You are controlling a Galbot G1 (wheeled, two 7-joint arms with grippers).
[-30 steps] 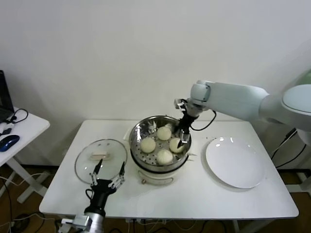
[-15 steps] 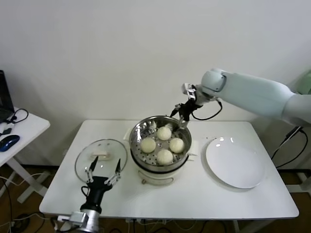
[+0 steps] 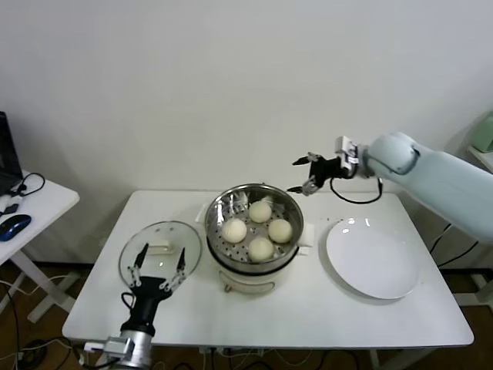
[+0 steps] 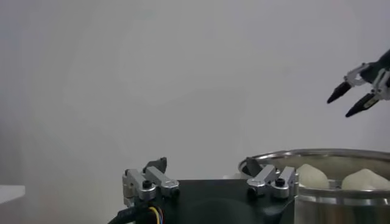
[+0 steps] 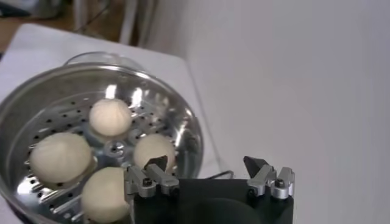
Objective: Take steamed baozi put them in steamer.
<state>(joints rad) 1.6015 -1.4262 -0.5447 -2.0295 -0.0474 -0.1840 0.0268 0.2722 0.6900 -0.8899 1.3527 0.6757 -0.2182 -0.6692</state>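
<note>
Several cream-white baozi (image 3: pixel 260 209) (image 3: pixel 234 230) (image 3: pixel 280 230) lie in the shiny steel steamer (image 3: pixel 218 210) on its white pot base at the table's middle. The right wrist view shows them in the perforated basket (image 5: pixel 183 125), one bun (image 5: pixel 109 116) farthest. My right gripper (image 3: pixel 303 175) is open and empty, raised in the air above and to the right of the steamer's rim. My left gripper (image 3: pixel 158 270) is open and empty, raised above the table's front left, over the near edge of the glass lid. The right gripper also shows far off in the left wrist view (image 4: pixel 353 99).
A flat glass lid (image 3: pixel 159 243) lies left of the steamer. A bare white round plate (image 3: pixel 373 258) lies to the right. A side table with a blue mouse (image 3: pixel 14 225) stands at far left. A white wall is behind.
My right gripper has lifted out of the steamer and moved up and to the right, away from the buns. My left gripper has drifted slightly left and stays open.
</note>
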